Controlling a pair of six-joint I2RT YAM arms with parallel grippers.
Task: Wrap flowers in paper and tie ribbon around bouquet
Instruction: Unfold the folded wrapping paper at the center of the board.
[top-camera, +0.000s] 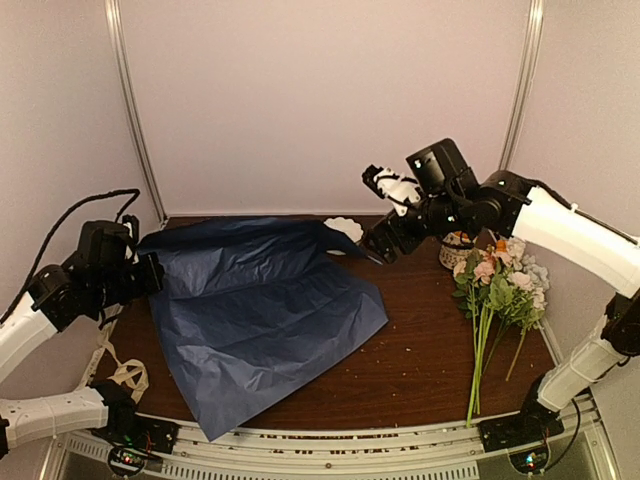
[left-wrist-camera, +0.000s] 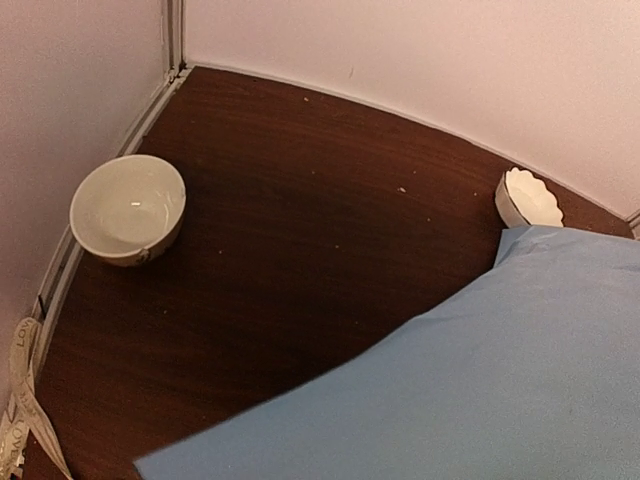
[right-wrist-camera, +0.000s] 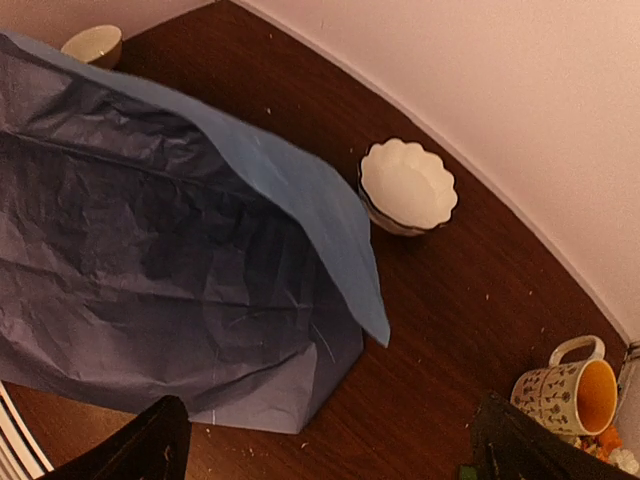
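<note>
The thin paper (top-camera: 265, 310), spread on the surface (top-camera: 420, 350) with one corner raised in the closed left pincer (top-camera: 148, 272), could be torn or dragged askew if pulled while the right pincer (right-wrist-camera: 335, 445) is held open, the flowers (top-camera: 495, 290) lying well apart.

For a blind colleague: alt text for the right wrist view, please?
Crumpled dark-blue paper, one edge showing its light-blue underside, covers the left of a wooden table. A white scalloped bowl sits beside it; a patterned mug stands lower right.

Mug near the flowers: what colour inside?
Orange inside; the mug is cream outside with a dark floral print. Best in right wrist view.
</note>
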